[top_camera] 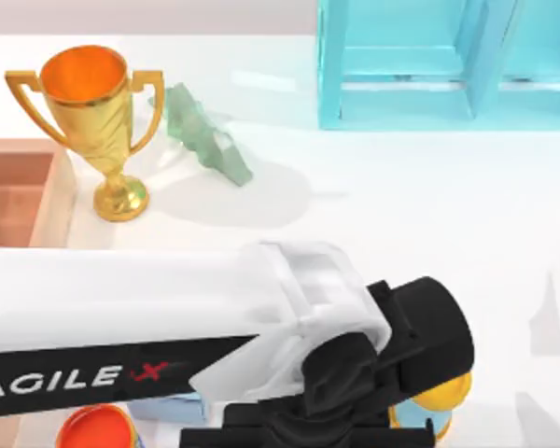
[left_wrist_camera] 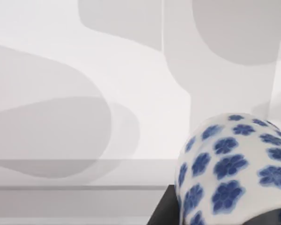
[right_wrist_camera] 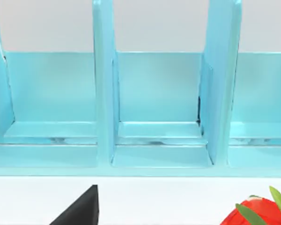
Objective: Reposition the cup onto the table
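The cup (left_wrist_camera: 234, 168), white with dark blue flower-like dots, sits close up in the left wrist view. My left gripper (left_wrist_camera: 225, 219) is shut on it: one dark finger (left_wrist_camera: 163, 213) shows beside the cup and a dark sliver shows at its other side. The glossy white table (left_wrist_camera: 84, 70) spreads beyond the cup. From above, my left arm (top_camera: 383, 373) reaches in from the left over the table (top_camera: 429, 215), its black wrist covering the cup. My right gripper faces a light-blue rack, with one black fingertip (right_wrist_camera: 79, 208) in sight.
A gold trophy (top_camera: 93, 121) and a green object (top_camera: 215, 140) stand at the back left, by a wooden tray (top_camera: 61, 187). The light-blue rack (top_camera: 420, 65) is at the back right. A yellow-lidded can (top_camera: 439, 401) pokes out beside the wrist. A red, green-leaved item (right_wrist_camera: 253, 213) lies near the rack.
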